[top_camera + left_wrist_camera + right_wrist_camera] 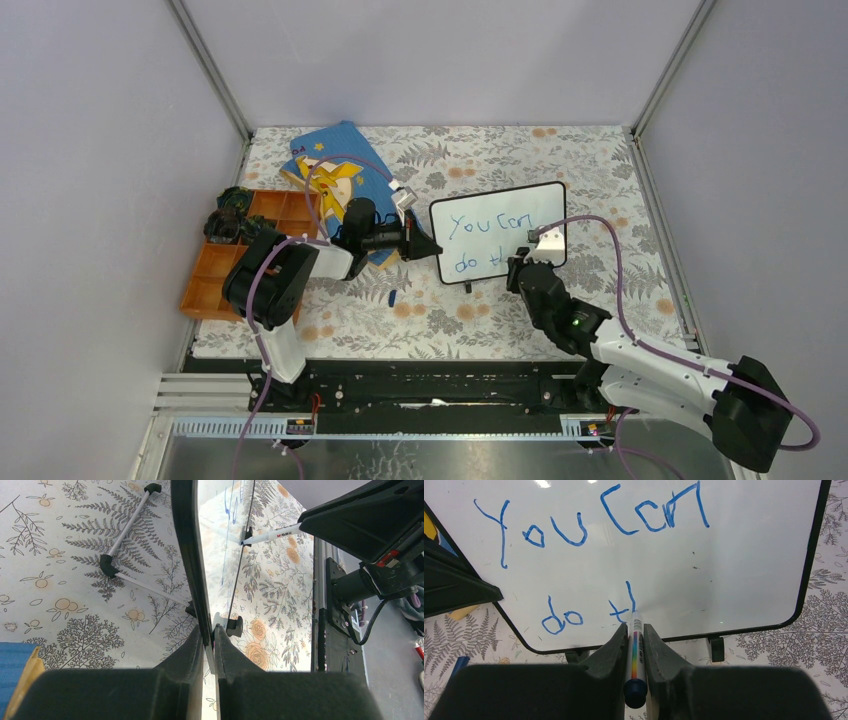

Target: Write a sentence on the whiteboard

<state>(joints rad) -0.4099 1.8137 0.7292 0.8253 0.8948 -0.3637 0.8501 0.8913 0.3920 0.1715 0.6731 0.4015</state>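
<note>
The whiteboard (500, 256) stands tilted on the floral table, black-framed with little black feet. The sentence (490, 225) on it reads "You can" over "do" and an unfinished "th" in blue (569, 542). My left gripper (428, 246) is shut on the board's left edge; the left wrist view shows the board (186, 555) edge-on between my fingers, with the gripper (210, 634) pinching the frame. My right gripper (527, 258) is shut on a blue marker (634, 652). The marker's tip touches the board (749, 555) at the last stroke. The right gripper (635, 630) sits at the board's lower edge.
A blue picture book (340, 160) lies behind my left arm. An orange compartment tray (212, 270) with dark items sits at the left edge. A small blue cap (393, 297) lies on the table in front of the board. The board's wire stand (107, 565) shows behind it.
</note>
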